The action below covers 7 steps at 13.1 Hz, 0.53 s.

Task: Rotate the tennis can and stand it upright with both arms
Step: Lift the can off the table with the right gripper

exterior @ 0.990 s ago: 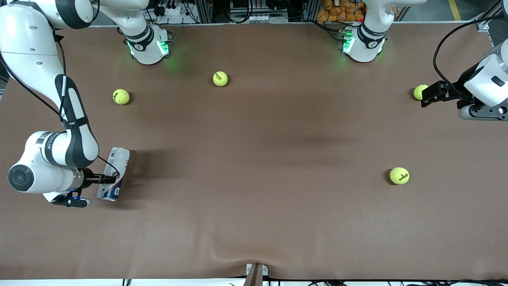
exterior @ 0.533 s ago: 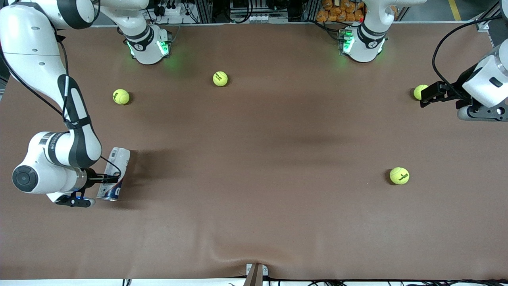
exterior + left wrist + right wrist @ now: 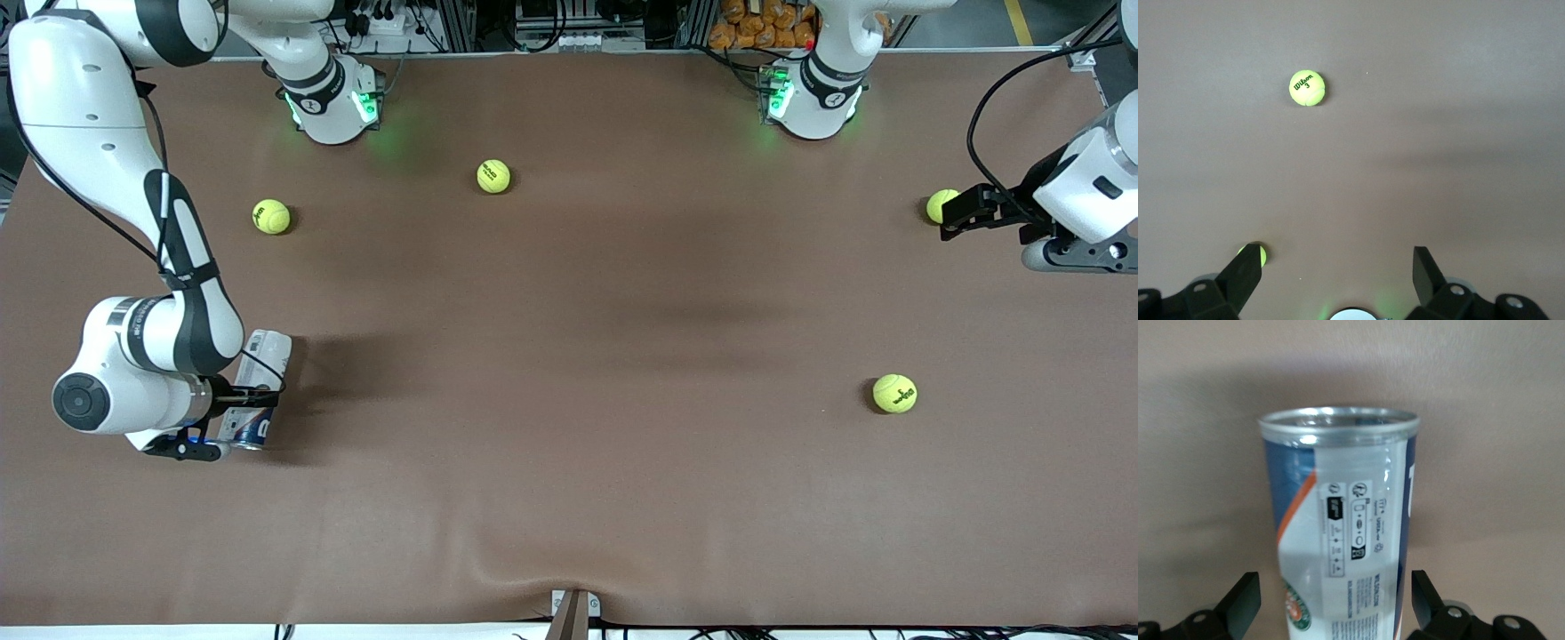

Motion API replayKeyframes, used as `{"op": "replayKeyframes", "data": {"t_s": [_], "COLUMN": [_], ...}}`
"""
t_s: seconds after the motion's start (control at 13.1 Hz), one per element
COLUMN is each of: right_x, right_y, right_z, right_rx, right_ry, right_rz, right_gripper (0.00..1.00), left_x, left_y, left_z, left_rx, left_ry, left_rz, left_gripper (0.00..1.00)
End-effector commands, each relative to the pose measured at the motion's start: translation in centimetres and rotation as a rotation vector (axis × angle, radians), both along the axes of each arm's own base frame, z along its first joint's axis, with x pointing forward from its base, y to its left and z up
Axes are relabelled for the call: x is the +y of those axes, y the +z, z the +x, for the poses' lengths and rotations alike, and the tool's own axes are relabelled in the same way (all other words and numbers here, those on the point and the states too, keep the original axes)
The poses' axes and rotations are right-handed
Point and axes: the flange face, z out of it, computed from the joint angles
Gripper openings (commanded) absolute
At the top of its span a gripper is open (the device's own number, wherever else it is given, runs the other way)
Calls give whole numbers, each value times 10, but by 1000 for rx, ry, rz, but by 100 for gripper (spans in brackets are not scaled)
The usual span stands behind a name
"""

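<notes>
Can lay flat, right end effector straddling it

The can (image 3: 255, 389) lay at the right arm's end of the tabletop (image 3: 569, 356), long axis running toward the camera, rim nearest. The right end effector (image 3: 238, 398), fingers spread, had slid farther over it, ready to pinch; the left end effector (image 3: 956, 213) waited spread beside a ball (image 3: 940, 205).

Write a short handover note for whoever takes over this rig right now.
Right end effector: open, fingers either side of the clear plastic tennis can with white, navy and red label, not clamped.
Left end effector: open, holding nothing, waiting at the left arm's end of the table beside a yellow-green tennis ball.
Can: lying on its side on the brown table, at the right arm's end.
Done: right arm's approach only.
Left: grip, rotate, stand the can upright with both arms.
</notes>
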Motion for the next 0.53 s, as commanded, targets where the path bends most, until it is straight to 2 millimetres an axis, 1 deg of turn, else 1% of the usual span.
{"op": "replayKeyframes", "data": {"t_s": [0.0, 0.23, 0.3, 0.38, 0.46], "right_x": [-6, -5, -6, -5, -2], "right_y": [-14, -24, -24, -25, -25], "right_z": [-3, -4, -4, -4, -4], "right_rx": [15, 18, 14, 14, 20], "right_ry": [8, 24, 21, 14, 13], "right_rz": [7, 11, 10, 8, 8], "right_gripper": [100, 100, 86, 56, 40], "left_x": [1, 1, 1, 0, 0], "left_y": [8, 8, 8, 8, 8], "left_z": [-5, -5, -5, -5, -5], "left_rx": [-12, -12, -12, -12, -12], "left_ry": [18, 18, 18, 18, 20], "left_rz": [-8, -8, -8, -10, -10], "left_gripper": [100, 100, 100, 100, 100]}}
